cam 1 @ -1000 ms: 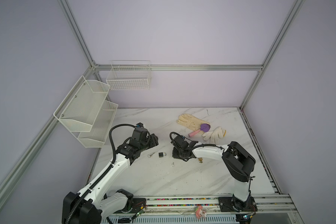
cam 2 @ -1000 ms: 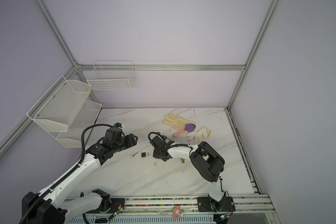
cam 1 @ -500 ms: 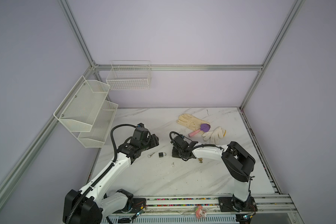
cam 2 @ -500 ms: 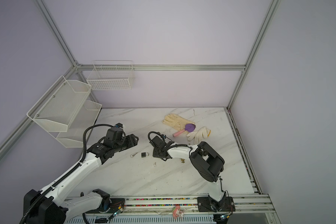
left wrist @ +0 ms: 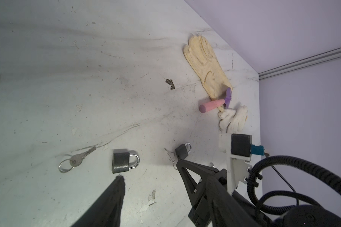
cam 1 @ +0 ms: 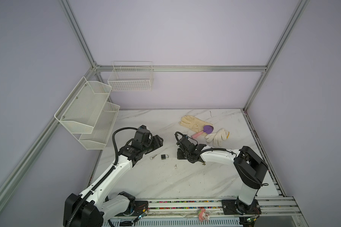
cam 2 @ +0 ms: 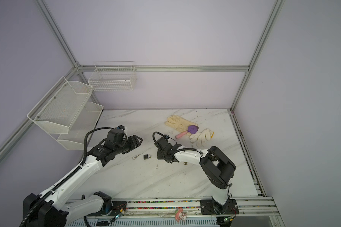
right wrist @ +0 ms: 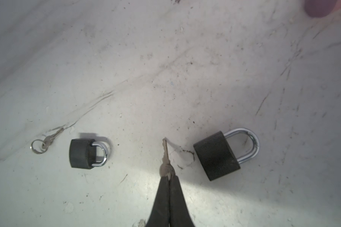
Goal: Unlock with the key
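My right gripper is shut on the head of a small silver key, low over the marble table, blade pointing away from the fingers. Beside the key a black padlock with a steel shackle lies flat. A second black padlock lies farther off, with a ringed key beyond it. In both top views that padlock and ringed key lie between the arms; the right gripper hides the other padlock. My left gripper is open and empty well above the table.
A yellow glove, a white glove and a purple trowel with a pink handle lie behind the right arm. White mesh shelves and a wire basket hang at the back left. A small brass piece lies by the right arm.
My right gripper's jaws have closed onto the key. The left arm has barely shifted, and the padlocks and the ringed key lie where they were.
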Available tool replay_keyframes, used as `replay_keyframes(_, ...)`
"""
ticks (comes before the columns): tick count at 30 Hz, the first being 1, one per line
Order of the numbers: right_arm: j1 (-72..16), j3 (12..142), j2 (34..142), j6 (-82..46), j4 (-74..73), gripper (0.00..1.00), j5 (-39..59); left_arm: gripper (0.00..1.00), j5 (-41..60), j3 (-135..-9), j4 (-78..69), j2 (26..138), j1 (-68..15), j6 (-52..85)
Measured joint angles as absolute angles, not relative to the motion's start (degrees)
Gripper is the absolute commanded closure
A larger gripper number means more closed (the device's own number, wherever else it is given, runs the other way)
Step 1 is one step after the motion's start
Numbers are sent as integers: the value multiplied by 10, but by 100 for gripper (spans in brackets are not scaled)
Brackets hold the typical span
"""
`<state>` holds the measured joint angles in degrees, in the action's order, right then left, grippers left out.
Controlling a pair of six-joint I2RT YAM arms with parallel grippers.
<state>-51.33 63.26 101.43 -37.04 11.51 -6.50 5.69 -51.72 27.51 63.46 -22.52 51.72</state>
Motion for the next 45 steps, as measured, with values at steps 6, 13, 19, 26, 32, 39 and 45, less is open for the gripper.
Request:
replay_keyframes(6, -512, 618, 940, -328, 101, 100, -63, 34, 93, -475, 215, 594, -225, 611)
replay_keyframes(13, -511, 613, 860, -305, 75, 100, -52, 34, 133, -389, 74, 581, -225, 785)
replay_keyframes(19, -511, 630, 841, -308, 58, 100, -29, 32, 137, -367, -24, 588, -226, 919)
replay_keyframes(26, -515, 648, 838, -332, 8, 100, -1, 29, 130, -367, -117, 607, -241, 1032)
replay_keyframes(32, -525, 657, 838, -349, -29, 100, 3, 29, 112, -367, -147, 623, -271, 1101)
replay_keyframes(39, -533, 670, 843, -355, -61, 100, 11, 31, 72, -367, -191, 644, -298, 1157)
replay_keyframes(45, -534, 670, 845, -355, -67, 100, 13, 36, 38, -367, -205, 643, -298, 1177)
